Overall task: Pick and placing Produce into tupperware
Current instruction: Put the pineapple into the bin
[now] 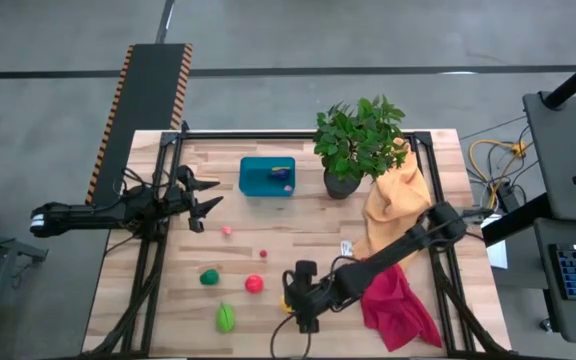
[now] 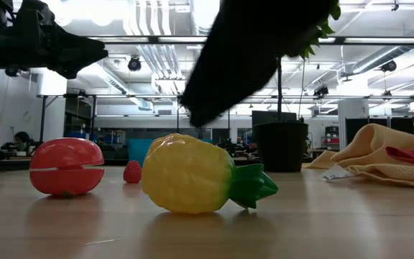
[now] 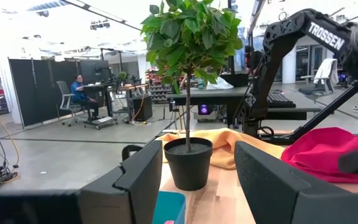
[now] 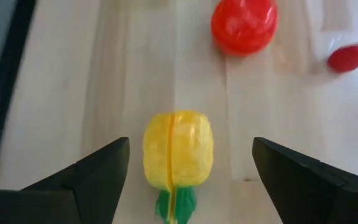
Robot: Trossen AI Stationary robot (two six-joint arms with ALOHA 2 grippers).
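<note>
A yellow toy pineapple (image 4: 178, 154) with a green crown lies on its side near the table's near edge. My right gripper (image 4: 191, 142) hangs open just above it, slanting down, one finger on either side, touching nothing. The teal tupperware (image 1: 266, 176) stands at the far middle with small pieces inside. Other produce lies loose on the wood: a red tomato (image 4: 244, 25), a small red strawberry (image 4: 347, 57), two green pieces (image 1: 209, 277) (image 1: 226, 317) and a pink bit (image 1: 227, 231). My left gripper (image 1: 208, 198) waits open, raised at the table's left.
A potted plant (image 1: 358, 145) stands right of the tupperware. An orange-yellow cloth (image 1: 398, 200) lies heaped at the right, and a red cloth (image 1: 398, 305) lies beside my right arm near the front. Bare wood lies between the pineapple and the tupperware.
</note>
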